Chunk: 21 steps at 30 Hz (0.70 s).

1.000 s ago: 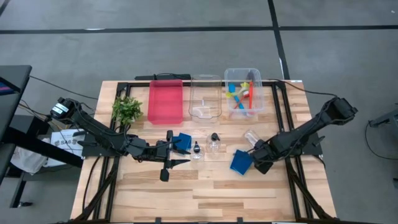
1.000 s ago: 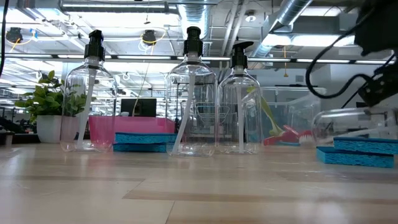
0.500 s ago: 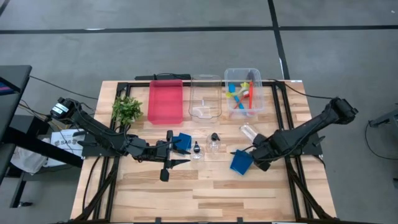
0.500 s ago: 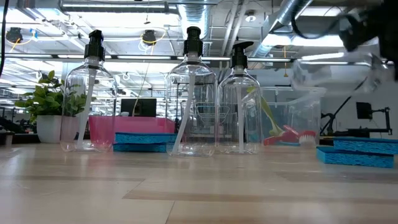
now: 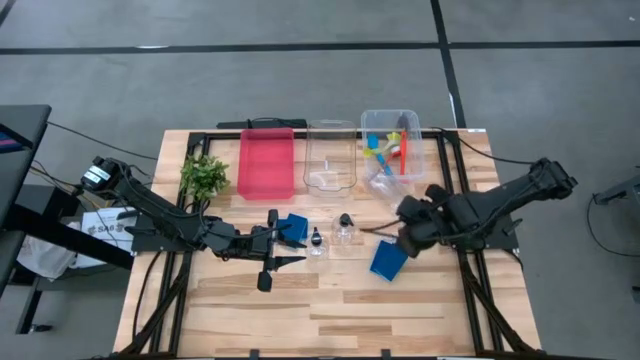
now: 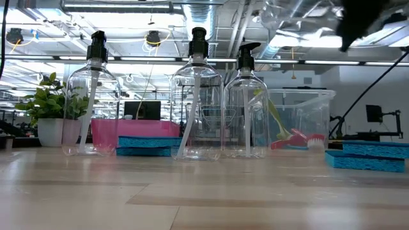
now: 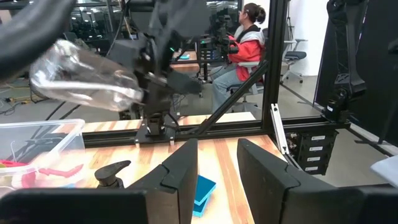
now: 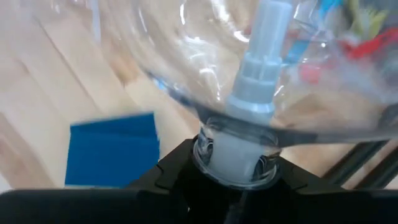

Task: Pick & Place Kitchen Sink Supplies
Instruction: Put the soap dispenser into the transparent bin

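My right gripper (image 5: pixel 404 214) is shut on a clear bottle (image 5: pixel 385 186), held up near the bin of brushes (image 5: pixel 392 148). The low view shows that bottle (image 6: pixel 300 16) high up, and the left wrist view shows it (image 7: pixel 81 81) in the air. Three clear pump bottles (image 6: pixel 197 96) stand upright on the table. Two blue sponges lie stacked below the right arm. Two more sponges lie by my left gripper (image 5: pixel 295 248), which hovers open and level with nothing between its fingers (image 7: pixel 186 171). My right gripper pinches the bottle's neck (image 8: pixel 233 155) between its two fingers, which slant down from the table's right side. The fingers hide the pump top. The bottle is lifted clear and tilted, with its base (image 7: pixel 50 68) toward the far left.
At the far edge stand a red tray (image 5: pixel 266 165), a clear bin (image 5: pixel 330 160) and the brush bin. A small plant (image 5: pixel 204 176) stands at the far left. Black frame rails (image 5: pixel 455 170) run along the table's sides. A person (image 7: pixel 249 37) sits beyond the table.
My right gripper has risen and tipped further downward, carrying the bottle. The bottle lay on its side on the table by the right sponges. Now it is lifted clear and has moved toward the far edge, near the brush bin.
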Available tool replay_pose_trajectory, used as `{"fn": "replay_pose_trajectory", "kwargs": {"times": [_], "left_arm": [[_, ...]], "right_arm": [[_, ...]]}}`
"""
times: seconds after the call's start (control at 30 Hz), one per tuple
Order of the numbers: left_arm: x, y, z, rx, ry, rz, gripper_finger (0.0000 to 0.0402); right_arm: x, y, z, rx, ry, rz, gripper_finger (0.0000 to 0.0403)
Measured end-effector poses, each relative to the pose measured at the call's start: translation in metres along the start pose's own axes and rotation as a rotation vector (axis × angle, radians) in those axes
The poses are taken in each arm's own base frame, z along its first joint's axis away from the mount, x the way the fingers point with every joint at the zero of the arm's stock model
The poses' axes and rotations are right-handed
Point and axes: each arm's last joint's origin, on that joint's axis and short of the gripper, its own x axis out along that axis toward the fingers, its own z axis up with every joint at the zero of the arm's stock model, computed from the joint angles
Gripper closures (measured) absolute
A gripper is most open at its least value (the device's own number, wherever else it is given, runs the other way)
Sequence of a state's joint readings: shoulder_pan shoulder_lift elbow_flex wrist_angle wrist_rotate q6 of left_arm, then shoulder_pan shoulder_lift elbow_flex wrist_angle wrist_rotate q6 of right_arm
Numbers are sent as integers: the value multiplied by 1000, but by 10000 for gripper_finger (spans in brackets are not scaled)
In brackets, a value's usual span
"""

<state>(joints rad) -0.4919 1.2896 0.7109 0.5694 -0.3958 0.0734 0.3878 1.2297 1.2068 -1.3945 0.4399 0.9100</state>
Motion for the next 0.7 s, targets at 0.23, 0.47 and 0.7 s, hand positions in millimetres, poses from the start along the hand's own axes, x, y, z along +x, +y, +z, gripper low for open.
{"fn": "replay_pose_trajectory", "kwargs": {"times": [0.23,0.47,0.7], "left_arm": [[0,1,0,0,0,2,286],[0,1,0,-1,1,3,286],[3,-1,-4,-24,15,2,286]], "right_arm": [[-2,-16,40,-77,-158,-13,286],[4,-44,86,-110,-340,-73,267],[10,-85,125,-155,-508,-235,284]]}}
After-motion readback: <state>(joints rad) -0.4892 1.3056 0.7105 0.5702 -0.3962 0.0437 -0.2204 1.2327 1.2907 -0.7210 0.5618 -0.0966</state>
